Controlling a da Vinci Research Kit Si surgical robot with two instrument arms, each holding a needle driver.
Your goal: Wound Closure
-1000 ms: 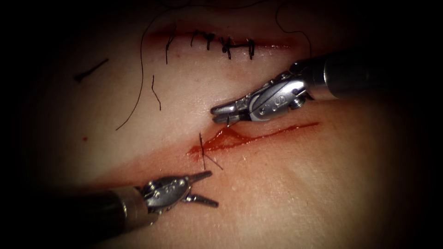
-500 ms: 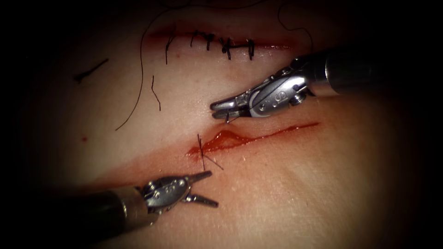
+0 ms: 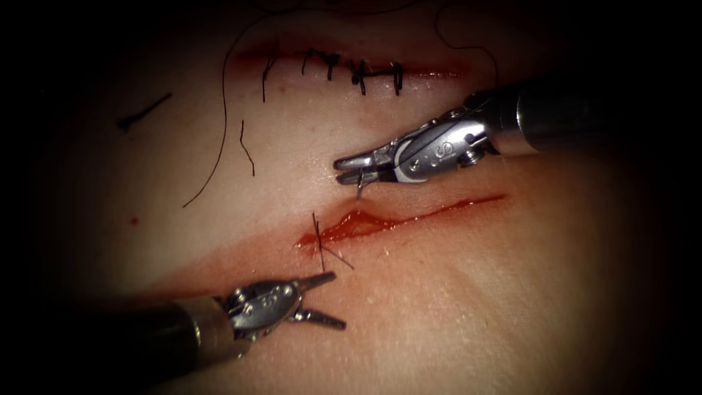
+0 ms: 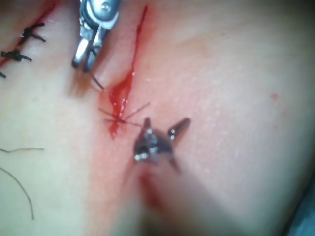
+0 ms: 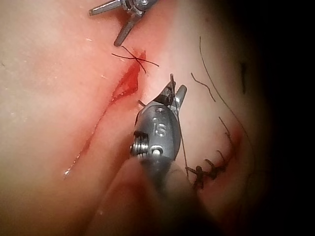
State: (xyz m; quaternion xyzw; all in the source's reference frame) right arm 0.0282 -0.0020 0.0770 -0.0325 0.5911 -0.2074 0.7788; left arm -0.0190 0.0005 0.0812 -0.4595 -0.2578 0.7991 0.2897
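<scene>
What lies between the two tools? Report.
Endoscope view: the cut's stitched left end, with red fluid. Left tool open, empty; right tool holds the needle, its end still in tissue.

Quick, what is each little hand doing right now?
Left hand: open, holding nothing, below the cut.
Right hand: shut on the needle, which sits above the cut, its end still in the tissue.

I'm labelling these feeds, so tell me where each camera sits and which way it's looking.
Endoscope: above, in front of cut; left tool open, empty; right tool holds needle beside cut, its end still in tissue.
Left wrist: down left shaft at its fingers.
Right wrist: down right shaft at its fingers.
All share the cut and stitch.
</scene>
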